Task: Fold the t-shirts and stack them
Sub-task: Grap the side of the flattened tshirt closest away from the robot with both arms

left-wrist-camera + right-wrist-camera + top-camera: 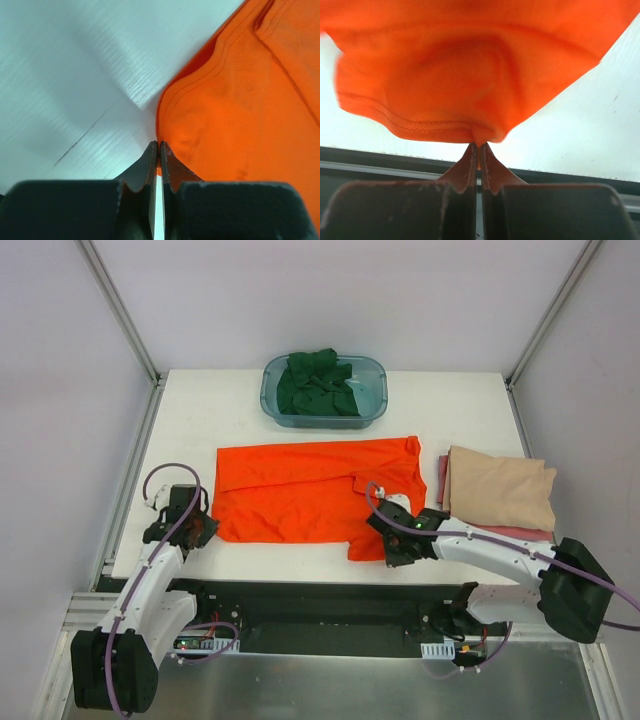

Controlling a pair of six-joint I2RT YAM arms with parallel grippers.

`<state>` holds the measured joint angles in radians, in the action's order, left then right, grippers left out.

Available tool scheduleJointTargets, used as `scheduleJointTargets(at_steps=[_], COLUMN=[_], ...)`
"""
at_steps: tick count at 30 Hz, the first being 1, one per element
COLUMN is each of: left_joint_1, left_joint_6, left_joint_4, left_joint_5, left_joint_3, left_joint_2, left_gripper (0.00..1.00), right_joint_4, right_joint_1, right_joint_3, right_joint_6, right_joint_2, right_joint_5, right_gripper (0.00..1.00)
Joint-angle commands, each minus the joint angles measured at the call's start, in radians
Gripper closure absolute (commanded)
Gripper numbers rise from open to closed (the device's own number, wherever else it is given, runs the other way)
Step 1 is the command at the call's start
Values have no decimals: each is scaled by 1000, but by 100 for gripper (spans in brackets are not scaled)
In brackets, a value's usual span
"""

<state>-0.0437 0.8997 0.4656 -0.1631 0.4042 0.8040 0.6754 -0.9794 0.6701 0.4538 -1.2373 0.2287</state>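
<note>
The bright orange-red t-shirt (300, 490) lies partly folded in the middle of the table. My left gripper (203, 528) is shut on its near left hem corner; the left wrist view shows the cloth (240, 100) pinched between the jaws (158, 146). My right gripper (393, 545) is shut on the shirt's near right sleeve edge, which the right wrist view shows as orange cloth (470, 75) lifted above the jaws (478, 146). A dark green shirt (318, 383) lies crumpled in the tub. A folded beige shirt (500, 488) lies on a pink one (510, 532) at the right.
The translucent teal tub (372, 408) stands at the back centre of the white table (190, 420). A metal frame post runs along each back corner. The black near edge of the table (330, 590) lies just under both grippers.
</note>
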Motion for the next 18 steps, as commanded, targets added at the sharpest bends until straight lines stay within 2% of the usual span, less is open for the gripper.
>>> scheduleJointTargets(at_steps=[1,7,18], left_joint_1=[11,11,10], left_joint_6=[11,22,61], left_joint_4=[13,7,-22], left_joint_5=[-4,-24,-78], left_joint_3=[64,126,235], left_joint_2=[11,49,191], left_gripper=[100,100,100], right_joint_4=[20,-10,-77], right_joint_1=[67,201,401], right_joint_3=[83,177,358], right_joint_6=[-44,-159,-268], right_joint_2=[67,59,-74], right_joint_5=[35,-34,-127], right_gripper=[100,100,100])
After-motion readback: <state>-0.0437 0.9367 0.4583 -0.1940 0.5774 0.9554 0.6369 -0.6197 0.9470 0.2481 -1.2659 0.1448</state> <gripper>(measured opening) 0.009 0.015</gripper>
